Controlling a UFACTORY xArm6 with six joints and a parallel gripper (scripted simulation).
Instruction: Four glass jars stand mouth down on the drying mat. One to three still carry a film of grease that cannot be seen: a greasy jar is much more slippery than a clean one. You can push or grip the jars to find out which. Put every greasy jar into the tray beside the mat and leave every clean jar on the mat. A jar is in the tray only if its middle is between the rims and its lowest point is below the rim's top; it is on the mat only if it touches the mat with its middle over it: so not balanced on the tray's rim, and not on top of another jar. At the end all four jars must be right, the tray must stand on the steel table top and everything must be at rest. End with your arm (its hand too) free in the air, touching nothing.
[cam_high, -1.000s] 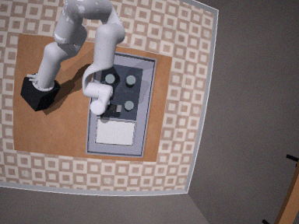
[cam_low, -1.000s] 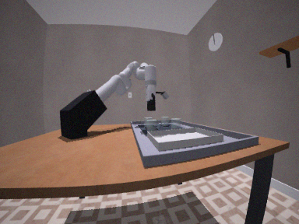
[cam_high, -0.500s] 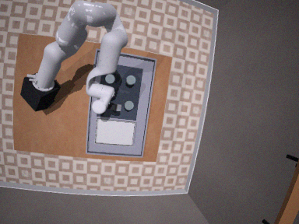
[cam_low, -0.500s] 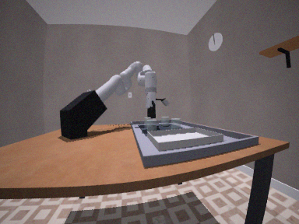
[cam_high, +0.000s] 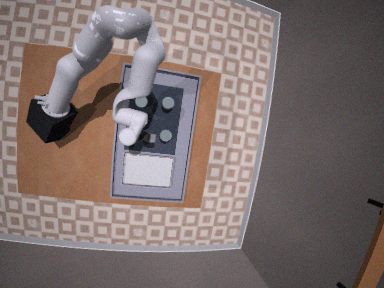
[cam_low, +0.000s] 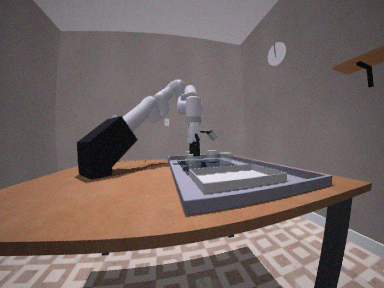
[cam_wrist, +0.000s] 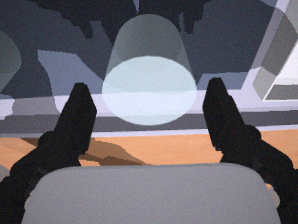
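Note:
The dark drying mat (cam_high: 172, 145) bears the mouth-down glass jars. Three jars show in the top view: one near the arm (cam_high: 141, 101), one at the back right (cam_high: 168, 103) and one at the front right (cam_high: 165, 135). The fourth jar (cam_wrist: 149, 90) is hidden there under the arm but shows in the wrist view, upright between the spread fingers, with a gap on each side. My gripper (cam_wrist: 148, 94) is open and low over the mat. Another jar (cam_wrist: 7, 57) is cut by the wrist view's left edge. The white tray (cam_high: 148, 170) (cam_low: 240, 176) is empty beside the mat. Grease cannot be seen.
The steel table top (cam_high: 178, 176) has a raised rim around the mat and tray. The wooden table (cam_high: 75, 165) (cam_low: 100, 210) extends toward the robot base (cam_high: 50, 120) (cam_low: 102, 150). In the wrist view, the tray (cam_wrist: 292, 65) lies at the upper right.

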